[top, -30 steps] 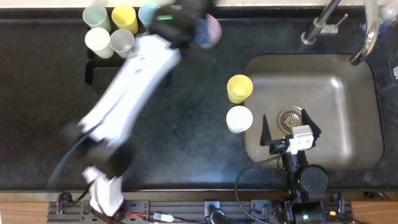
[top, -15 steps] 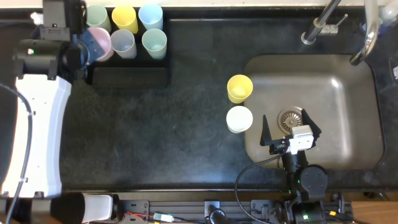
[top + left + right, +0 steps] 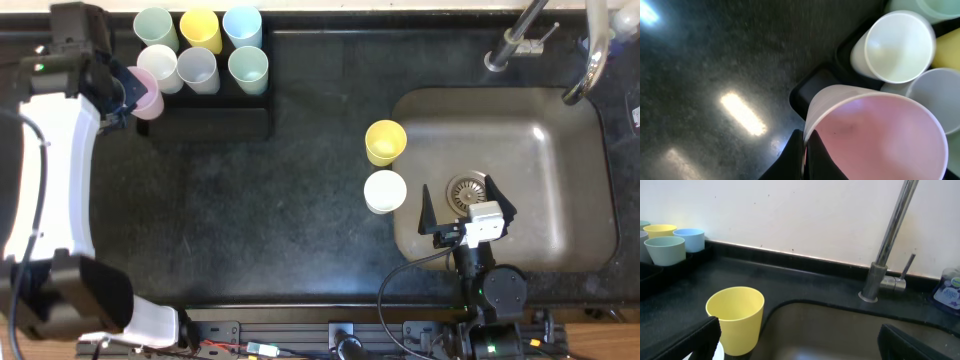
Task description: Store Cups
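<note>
Left gripper [image 3: 802, 150] pinches the rim wall of the pale pink plastic cup [image 3: 875, 135], holding it mouth-up at the left end of the black rectangular tray [image 3: 812, 92], just beside a stored white cup [image 3: 897, 47]. Judgement: light, thin-walled, smooth, likely flexes, so a gentle rim pinch suits. Farther off, a yellow plastic cup [image 3: 736, 317] and a loose white cup [image 3: 385, 191] wait beside the steel sink [image 3: 560, 130]. Right gripper [image 3: 460, 195] hangs open over it.

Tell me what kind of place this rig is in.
Most likely a kitchen counter: a steel sink with a drain, a tall faucet behind it, and plastic cups lined up in a black tray on the dark worktop.
</note>
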Controlling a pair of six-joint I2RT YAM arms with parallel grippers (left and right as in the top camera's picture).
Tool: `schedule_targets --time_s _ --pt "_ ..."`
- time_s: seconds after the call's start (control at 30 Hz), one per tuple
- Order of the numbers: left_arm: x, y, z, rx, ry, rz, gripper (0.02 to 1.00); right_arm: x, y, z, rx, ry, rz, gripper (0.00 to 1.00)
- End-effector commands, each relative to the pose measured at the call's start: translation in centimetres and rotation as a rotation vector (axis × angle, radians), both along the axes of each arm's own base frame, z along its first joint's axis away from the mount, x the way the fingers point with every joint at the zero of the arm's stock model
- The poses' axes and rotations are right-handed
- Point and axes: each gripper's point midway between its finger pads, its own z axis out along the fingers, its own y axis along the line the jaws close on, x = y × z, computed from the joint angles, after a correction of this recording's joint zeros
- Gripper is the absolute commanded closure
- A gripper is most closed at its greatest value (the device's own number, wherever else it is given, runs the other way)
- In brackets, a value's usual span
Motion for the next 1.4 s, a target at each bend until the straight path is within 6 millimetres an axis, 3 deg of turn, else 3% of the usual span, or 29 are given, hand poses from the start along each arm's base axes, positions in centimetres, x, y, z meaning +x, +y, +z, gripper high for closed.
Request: schedule_targets --time_s 0.03,1.0,1.27,1.4 --pt "0.1 -0.1 -2.1 -0.026 0.042 0.017 0.985 0.0 0.1 -0.3 0.001 -0.003 0.002 0.003" --pt "2.7 0.3 -8.7 -0.035 0.130 0.016 0.982 0.0 0.1 -0.3 0.001 -0.003 0.002 0.005" --pt "3.1 0.5 -8.8 -0.026 0.118 0.018 0.976 0.0 0.1 -0.3 0.001 -0.003 0.002 0.003" --pt "3.1 0.4 -8.7 -0.026 0.118 0.017 0.908 0.0 0.1 -0.3 0.001 -0.003 0.002 0.003"
